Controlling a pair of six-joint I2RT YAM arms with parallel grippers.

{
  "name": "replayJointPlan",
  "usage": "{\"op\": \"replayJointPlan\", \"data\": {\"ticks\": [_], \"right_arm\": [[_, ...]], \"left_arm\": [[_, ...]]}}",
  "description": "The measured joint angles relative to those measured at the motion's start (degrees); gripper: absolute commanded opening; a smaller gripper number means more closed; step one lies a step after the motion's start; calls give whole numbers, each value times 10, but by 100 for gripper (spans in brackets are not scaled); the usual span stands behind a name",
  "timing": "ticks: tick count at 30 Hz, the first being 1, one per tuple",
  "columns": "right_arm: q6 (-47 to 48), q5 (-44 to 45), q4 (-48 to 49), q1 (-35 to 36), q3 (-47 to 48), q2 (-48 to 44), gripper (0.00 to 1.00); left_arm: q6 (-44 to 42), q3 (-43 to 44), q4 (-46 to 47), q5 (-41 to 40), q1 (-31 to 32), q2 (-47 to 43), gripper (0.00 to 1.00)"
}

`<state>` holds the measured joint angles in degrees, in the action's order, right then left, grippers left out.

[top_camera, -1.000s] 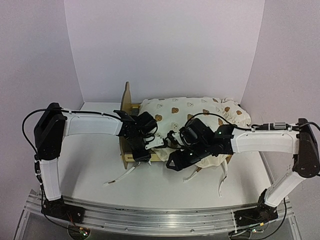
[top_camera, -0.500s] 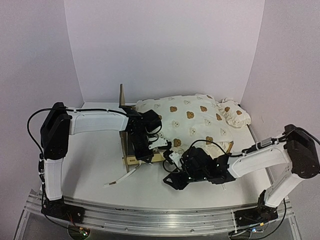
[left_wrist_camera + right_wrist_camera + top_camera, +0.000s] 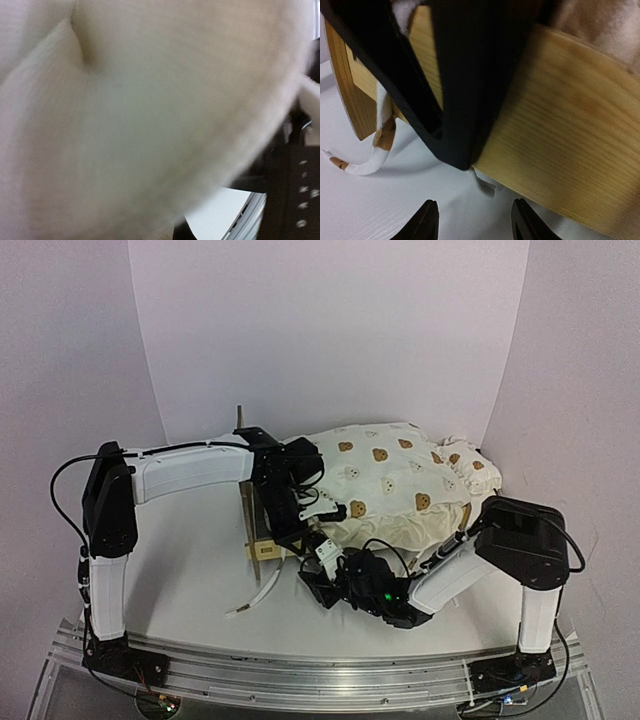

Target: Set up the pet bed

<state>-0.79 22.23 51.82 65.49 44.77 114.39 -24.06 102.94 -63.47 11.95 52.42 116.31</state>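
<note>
1. Peeking out from under the left end of the cushion (image 3: 400, 490) is the pet bed (image 3: 262, 546). Only its left side of pale wood shows; the fabric covers the rest.
2. The left gripper (image 3: 303, 515) is pressed into the cushion's left edge, and the cushion (image 3: 125, 125) fills its own camera with blurred cream. I cannot tell whether those jaws are clenched on fabric or just nosing into it.
3. The right gripper (image 3: 318, 583) sits low on the bench (image 3: 190, 570), just off the cushion's near left corner. In the wrist view (image 3: 474, 222) its jaws are spread with nothing between them, facing the pet bed (image 3: 570, 145) along its wooden side.
4. A tie string (image 3: 262, 592) trails loose onto the bench from the cushion's left corner, and it shows again beside the wood (image 3: 372, 160).
5. Handling call: the frame looks stiff, light and smooth, so it will likely skid on the bench rather than stay put under a push.
6. Best hold, I'd say, is a pinch across the thin top edge of that side rail, close to a corner so it cannot swivel.
7. The cushion is soft and bulky. It will drag on the frame and could snag the jaws, string included.
</note>
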Motion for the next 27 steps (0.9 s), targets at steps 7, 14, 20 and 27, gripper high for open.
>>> {"op": "replayJointPlan", "data": {"ticks": [7, 14, 20, 27], "right_arm": [[16, 41, 58, 1, 28, 50, 38], [7, 50, 91, 0, 48, 80, 5], [-7, 48, 102, 0, 51, 85, 0], [-30, 46, 105, -8, 14, 74, 0]], "left_arm": [[0, 5, -8, 4, -9, 0, 0], [2, 6, -7, 5, -15, 0, 0], [11, 8, -5, 10, -19, 0, 0], [15, 9, -5, 22, -29, 0, 0]]}}
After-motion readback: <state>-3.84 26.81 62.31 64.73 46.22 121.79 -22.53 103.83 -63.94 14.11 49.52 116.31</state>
